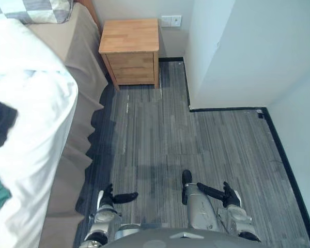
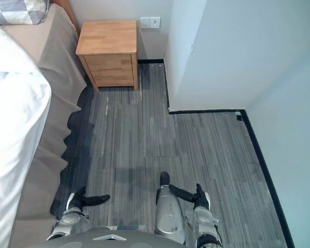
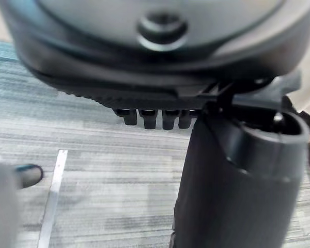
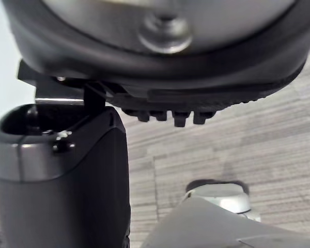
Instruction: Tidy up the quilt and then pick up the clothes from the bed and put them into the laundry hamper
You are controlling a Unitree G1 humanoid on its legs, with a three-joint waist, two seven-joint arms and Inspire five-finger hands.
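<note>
Left hand, rumpled white quilt, dark clothes

left arm: hangs low at my left side, forearm reaching forward
left hand: dark, low in front of me, fingers straight and pointing inward to my right, holding nothing
right arm: low at my right side, forearm reaching forward
right hand: dark, fingers straight and pointing inward to my left, holding nothing
both hands: well apart, not touching each other
</note>
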